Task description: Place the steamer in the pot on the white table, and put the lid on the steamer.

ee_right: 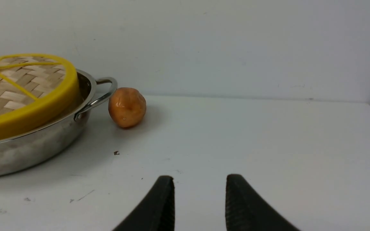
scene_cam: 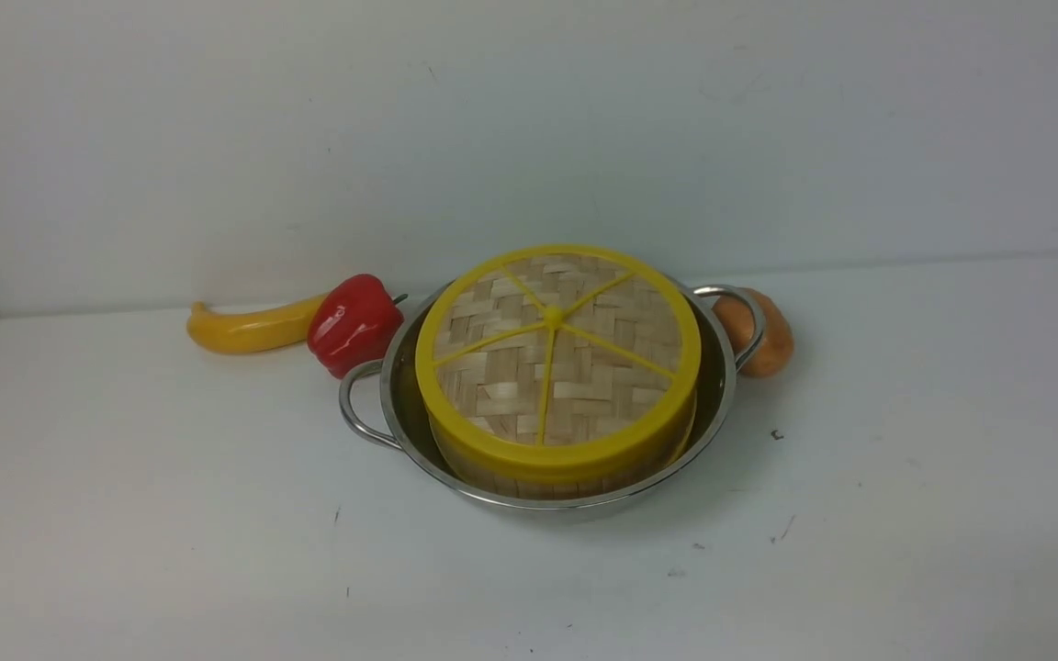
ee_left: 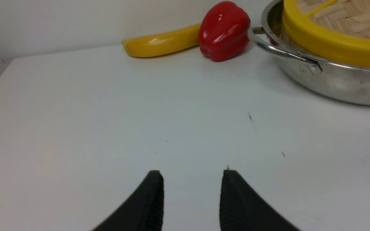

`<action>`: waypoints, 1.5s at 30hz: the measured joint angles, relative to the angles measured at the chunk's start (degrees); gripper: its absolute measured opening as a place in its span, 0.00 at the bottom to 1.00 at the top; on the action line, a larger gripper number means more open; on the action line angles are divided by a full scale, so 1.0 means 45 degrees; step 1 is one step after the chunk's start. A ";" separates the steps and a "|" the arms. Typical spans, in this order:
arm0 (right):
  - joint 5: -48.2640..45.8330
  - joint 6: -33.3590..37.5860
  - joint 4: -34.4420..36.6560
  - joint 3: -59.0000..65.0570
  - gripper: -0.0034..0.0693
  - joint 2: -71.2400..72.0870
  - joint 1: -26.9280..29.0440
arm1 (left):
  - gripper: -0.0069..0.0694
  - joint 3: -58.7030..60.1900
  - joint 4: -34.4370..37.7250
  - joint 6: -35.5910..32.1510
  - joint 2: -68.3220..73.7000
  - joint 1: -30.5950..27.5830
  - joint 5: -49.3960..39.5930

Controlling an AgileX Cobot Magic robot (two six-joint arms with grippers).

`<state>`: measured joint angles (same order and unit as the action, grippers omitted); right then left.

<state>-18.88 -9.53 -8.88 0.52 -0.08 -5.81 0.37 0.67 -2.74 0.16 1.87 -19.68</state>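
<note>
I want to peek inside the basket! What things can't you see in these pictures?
- Inside of the steamer: every view, the lid covers it, so any food is hidden.
- Bottom of the pot: front view, the steamer fills it.
- Orange-brown ball: front view, partly behind the pot handle.
- Yellow banana-shaped toy: front view, one end behind the red pepper.
- Both arms: front view shows neither; wrist views cut off all but the end effector tips.

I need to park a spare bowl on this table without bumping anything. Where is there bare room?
Bare white table spreads in front of the pot and out to both sides. It is crowded along the back: the banana and red pepper sit by the pot's left handle, and the orange fruit is tucked behind its right handle.
</note>
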 joint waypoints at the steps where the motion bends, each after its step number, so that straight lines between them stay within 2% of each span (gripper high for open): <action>1: 0.0000 0.0000 0.0000 0.0000 0.38 0.0000 0.0000 | 0.41 0.0000 -0.0149 0.0123 0.0000 0.0000 0.0000; 45: 0.0000 0.0000 0.0000 0.0000 0.38 0.0000 0.0000 | 0.41 0.0000 -0.0249 0.0294 0.0000 0.0000 0.0000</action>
<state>-18.88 -9.53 -8.88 0.52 -0.08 -5.81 0.37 -0.45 -1.41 0.16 1.87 -19.68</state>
